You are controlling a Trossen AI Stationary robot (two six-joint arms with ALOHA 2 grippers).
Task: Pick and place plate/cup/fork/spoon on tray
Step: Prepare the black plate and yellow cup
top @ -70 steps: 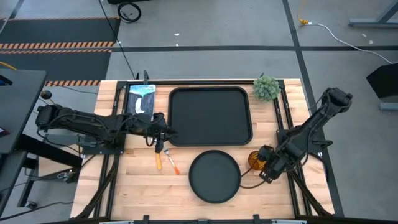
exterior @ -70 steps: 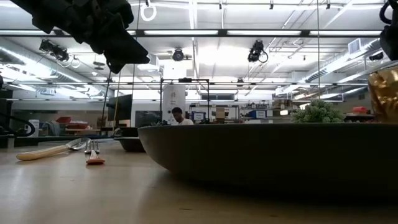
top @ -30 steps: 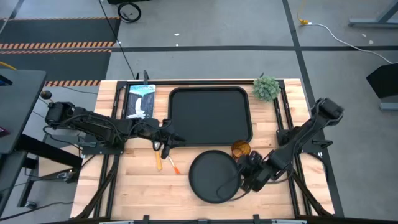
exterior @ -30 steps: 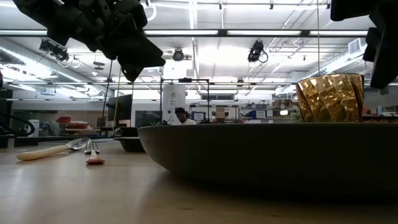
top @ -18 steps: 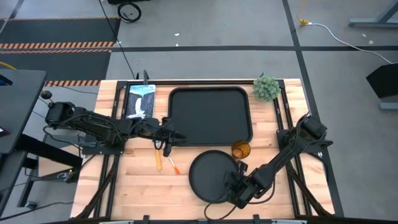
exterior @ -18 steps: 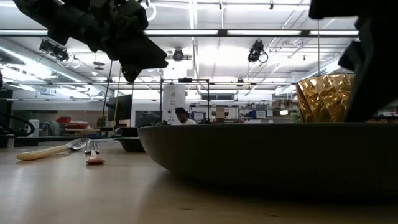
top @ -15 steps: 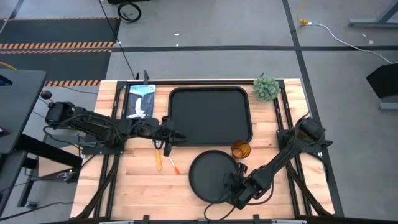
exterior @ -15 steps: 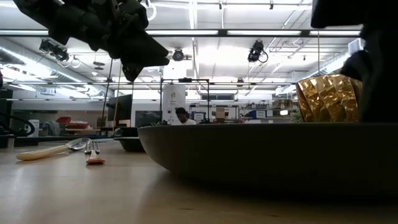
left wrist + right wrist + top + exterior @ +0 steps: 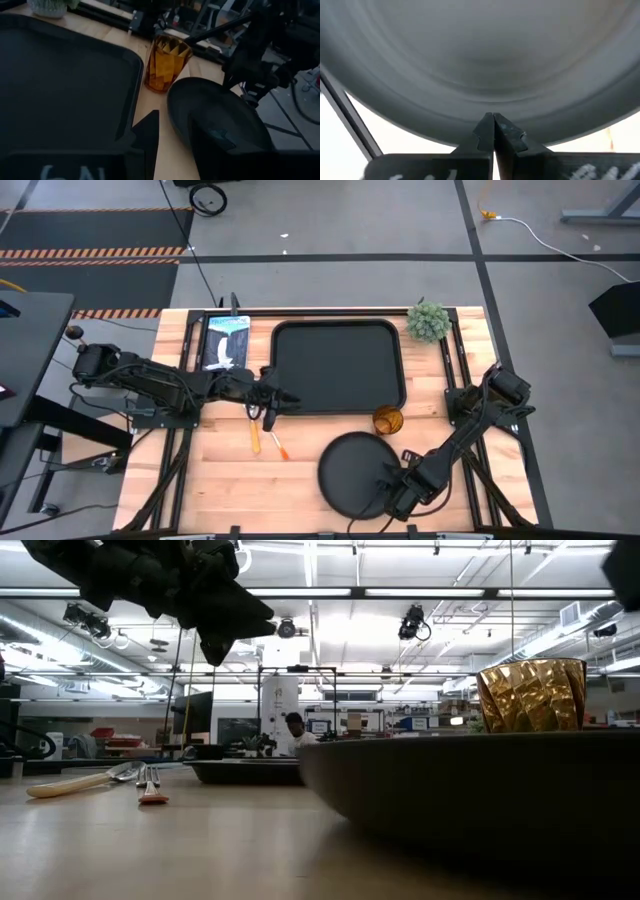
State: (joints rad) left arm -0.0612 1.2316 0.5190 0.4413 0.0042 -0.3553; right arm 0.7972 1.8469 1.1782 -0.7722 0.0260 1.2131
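The tray (image 9: 338, 367) is seen at the back middle of the table, its long axis across the table, with nothing on it. The plate (image 9: 355, 473) lies flat near the front edge, in front of the tray and apart from it; being round, it has no long axis. The right gripper (image 9: 396, 498) is found at the plate's front right rim, and in the right wrist view its fingers (image 9: 492, 131) are pressed together right at the rim (image 9: 480, 65); whether the rim is pinched cannot be told. From those fingers the tray lies straight toward the back, so the plate is judged to need carrying that way. The left gripper (image 9: 268, 402) hangs over the tray's front left corner, fingers part-open on nothing. The cup (image 9: 388, 420) stands upright just off the tray's front right corner. The fork (image 9: 277, 443) and spoon (image 9: 254, 437) lie beneath the left gripper, handles toward the front.
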